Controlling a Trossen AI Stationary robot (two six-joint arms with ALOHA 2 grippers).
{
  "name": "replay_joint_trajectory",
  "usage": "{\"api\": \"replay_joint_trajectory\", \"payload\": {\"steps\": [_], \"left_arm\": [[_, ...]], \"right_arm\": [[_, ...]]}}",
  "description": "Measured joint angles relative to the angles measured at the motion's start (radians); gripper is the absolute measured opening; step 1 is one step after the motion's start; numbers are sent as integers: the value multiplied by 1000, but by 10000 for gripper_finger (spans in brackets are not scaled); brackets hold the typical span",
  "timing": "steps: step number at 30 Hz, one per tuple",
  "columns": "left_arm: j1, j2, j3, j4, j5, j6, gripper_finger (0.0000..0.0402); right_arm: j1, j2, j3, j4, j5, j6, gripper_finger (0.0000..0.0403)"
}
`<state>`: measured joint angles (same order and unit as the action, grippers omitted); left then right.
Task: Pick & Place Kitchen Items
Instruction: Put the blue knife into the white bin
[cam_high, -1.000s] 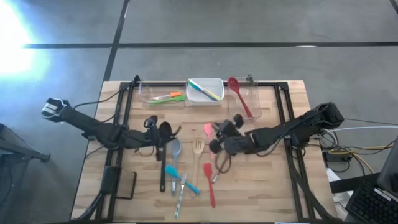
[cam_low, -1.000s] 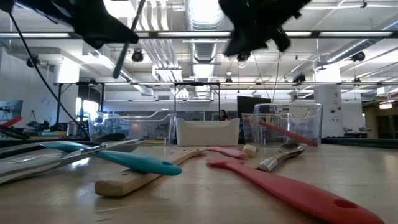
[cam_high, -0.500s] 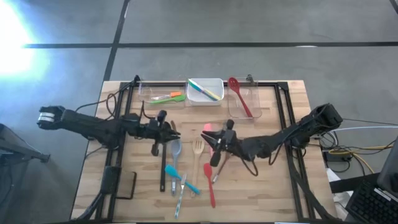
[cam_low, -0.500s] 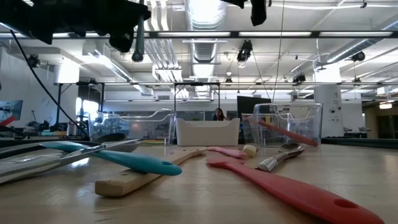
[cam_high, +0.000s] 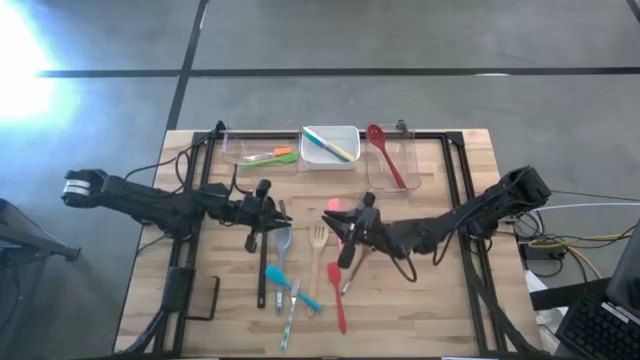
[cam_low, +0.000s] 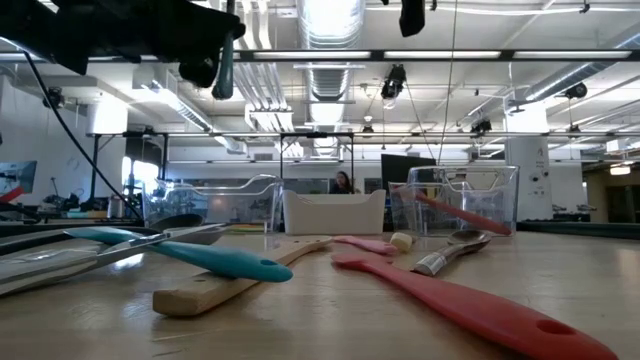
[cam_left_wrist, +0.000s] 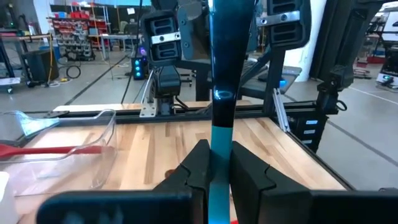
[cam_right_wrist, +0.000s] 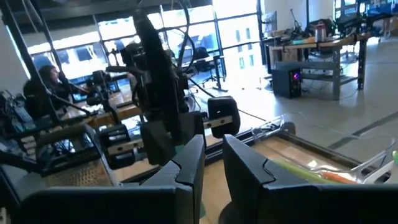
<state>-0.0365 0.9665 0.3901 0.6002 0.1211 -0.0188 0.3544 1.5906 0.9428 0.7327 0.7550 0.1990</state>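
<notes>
Teal-handled utensil (cam_left_wrist: 221, 118) is held upright, lifted clear of the table (cam_high: 440, 300), at about 10 o'clock from table centre. The shaft is clamped by the left gripper (cam_high: 258, 212), and the fingers (cam_left_wrist: 193, 165) are closed on it from both sides with no gap seen. The working end is out of view, so the type cannot be told.

It is judged light, stiff and slim. The handle looks glossy, so slip or swing is to be expected under fast moves. A hold near the balance point is preferred, since an end hold would let the head pendulum.

The same handling is assumed for the loose ones lying flat at 6 to 8 o'clock of centre: grey spoon (cam_high: 283, 240), wooden fork (cam_high: 318, 240), teal spatula (cam_high: 285, 280), red spatula (cam_high: 338, 300). Their shafts should be taken across the narrow width, as little clearance is left under them.

The white tub (cam_high: 305, 150) is set at the 12 o'clock edge and the clear tub (cam_high: 410, 165) at 1 o'clock.

The right gripper (cam_high: 352, 228) is placed just off centre toward 2 o'clock. Whether anything is held there cannot be told.
</notes>
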Motion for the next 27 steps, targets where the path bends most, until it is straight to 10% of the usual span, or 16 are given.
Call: {"api": "replay_joint_trajectory", "payload": {"steps": [14, 27], "left_arm": [[5, 29, 1, 45, 110, 17, 37], [36, 37, 6, 66, 35, -168, 37]], "right_arm": [[-50, 79, 119, -40, -237, 62, 88], [-51, 184, 345, -348, -195, 3, 191]]}}
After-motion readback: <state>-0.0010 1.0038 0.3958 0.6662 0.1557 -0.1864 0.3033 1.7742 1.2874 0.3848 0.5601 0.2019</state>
